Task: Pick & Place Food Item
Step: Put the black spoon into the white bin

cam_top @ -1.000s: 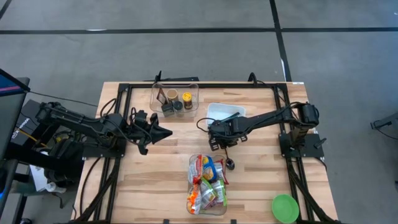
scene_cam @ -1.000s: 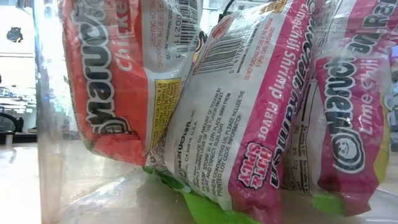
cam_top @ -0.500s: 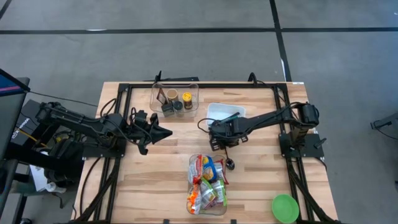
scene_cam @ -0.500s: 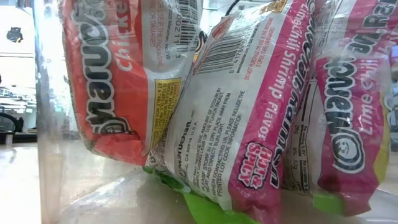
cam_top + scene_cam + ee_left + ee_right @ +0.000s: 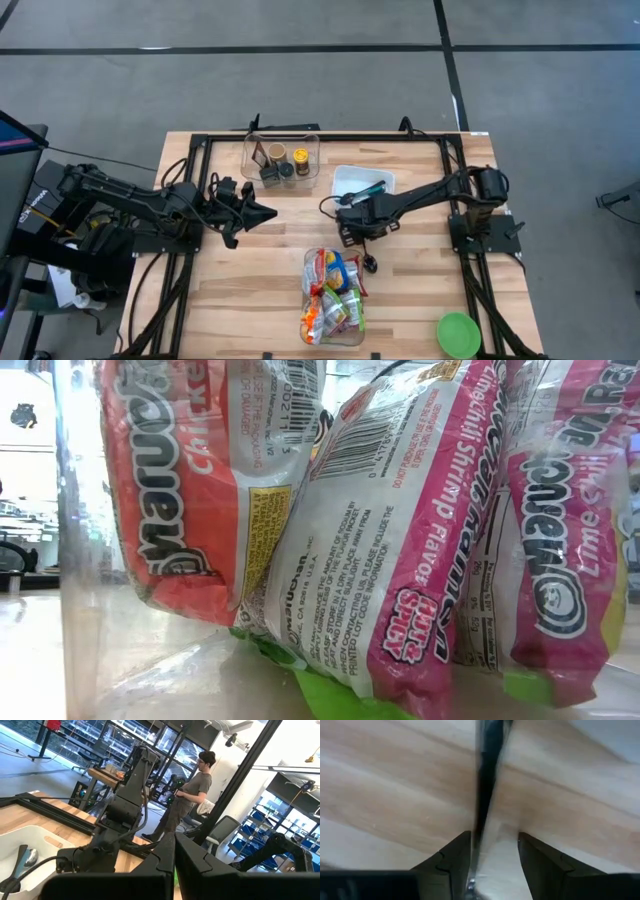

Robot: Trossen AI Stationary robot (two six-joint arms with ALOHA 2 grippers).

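Several noodle packets [image 5: 333, 300] stand packed in a clear bin [image 5: 309, 262] near the table's front middle. The low view looks through the bin wall [image 5: 75, 560] at the orange and pink packets [image 5: 380, 560]. My right gripper [image 5: 347, 234] points down just beyond the bin, between it and a white tray [image 5: 350, 178]. It is open [image 5: 494, 855] close over the wood. A thin dark strip [image 5: 487, 780], blurred, runs between its fingers. My left gripper [image 5: 272, 212] is shut [image 5: 175, 865] and hangs level above the table's left half.
A clear container of jars [image 5: 280, 157] stands at the far middle. The white tray holds utensils [image 5: 372, 186]. A spoon lies beside the bin. A green bowl [image 5: 458, 334] sits at the front right. A person [image 5: 187, 795] stands beyond the table.
My right gripper has sunk a little toward the table, still pointing down. The packets and the bin have not moved.
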